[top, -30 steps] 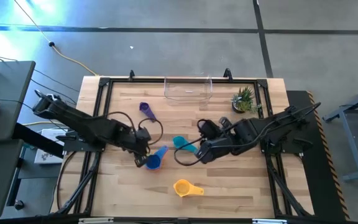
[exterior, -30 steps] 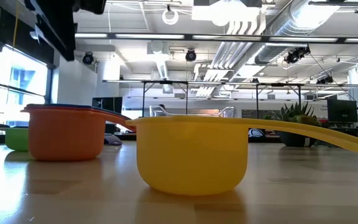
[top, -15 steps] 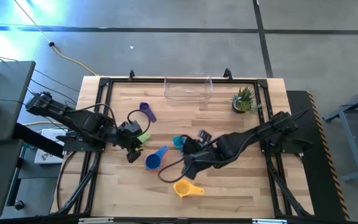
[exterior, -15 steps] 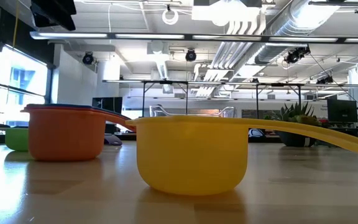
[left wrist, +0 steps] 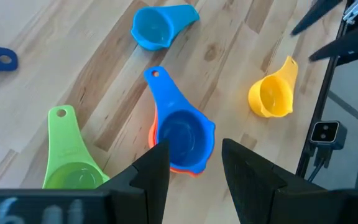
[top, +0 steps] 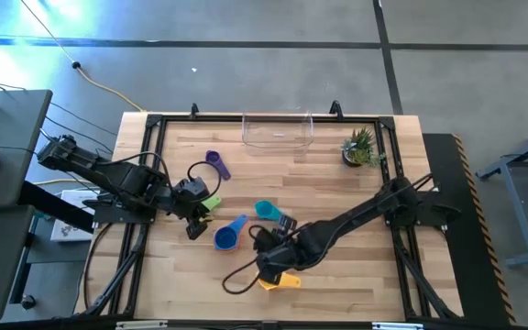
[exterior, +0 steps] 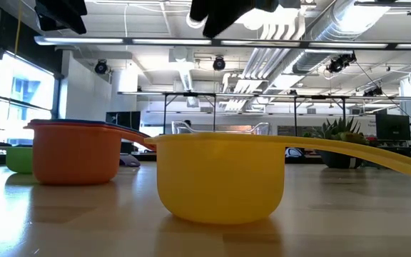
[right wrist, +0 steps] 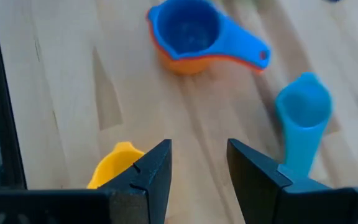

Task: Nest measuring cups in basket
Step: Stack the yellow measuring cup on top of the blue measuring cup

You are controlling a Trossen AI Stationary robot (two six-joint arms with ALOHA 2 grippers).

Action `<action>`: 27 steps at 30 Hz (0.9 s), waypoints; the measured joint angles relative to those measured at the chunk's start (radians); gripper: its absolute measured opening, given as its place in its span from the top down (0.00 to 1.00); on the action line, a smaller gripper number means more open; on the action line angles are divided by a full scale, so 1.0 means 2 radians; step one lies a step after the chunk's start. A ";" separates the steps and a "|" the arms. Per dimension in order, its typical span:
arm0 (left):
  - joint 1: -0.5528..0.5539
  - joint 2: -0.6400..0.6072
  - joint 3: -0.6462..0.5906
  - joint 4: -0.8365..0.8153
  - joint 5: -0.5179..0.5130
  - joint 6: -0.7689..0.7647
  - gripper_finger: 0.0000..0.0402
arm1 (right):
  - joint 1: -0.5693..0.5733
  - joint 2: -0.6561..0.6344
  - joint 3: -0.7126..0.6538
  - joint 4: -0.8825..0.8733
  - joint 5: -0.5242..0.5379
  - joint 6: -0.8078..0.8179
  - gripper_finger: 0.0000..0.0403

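Left arm: reaches in from the table's left edge, forearm low and roughly level; waiting.
Left gripper (top: 193, 223): near the left-centre of the table (top: 356, 275), fingers parted by a moderate gap with nothing between them, as its wrist view shows.
Green cup (top: 211, 203): lies just beside the left gripper, toward the far edge.
Purple cup (top: 215, 162): left of centre, nearer the far edge, well apart from both grippers.
Blue cup (top: 228, 235): at mid-table, sitting inside an orange cup (left wrist: 180, 168) whose rim shows beneath it; handle runs toward the far right.
Teal cup (top: 267, 210): just right of the blue cup, toward the centre, sitting upright in the right wrist view.
Right gripper (top: 270, 267): near the front edge at centre, poised over the table, fingers parted narrowly and empty.
Yellow cup (top: 278, 280): at the front edge near centre, partly hidden under the right gripper; upright in the low view, handle running toward the right edge.
Key relation: yellow cup lies just below and slightly off to one side of the right fingers (right wrist: 155, 169); long axis roughly parallel to the front edge. Right arm is far nearer than the left.
Right arm pose: stretched long from the right edge diagonally toward the front centre, wrist pitched downward.
Basket (top: 278, 142): at the far edge, centre; no cups visible in it.
Judgement: next step is likely a descent onto the yellow cup; the gripper needs shifting to centre on it.
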 joint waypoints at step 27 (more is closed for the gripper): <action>0.000 0.000 0.000 0.000 0.000 0.010 0.66 | 0.014 0.109 0.000 0.026 -0.059 -0.030 0.64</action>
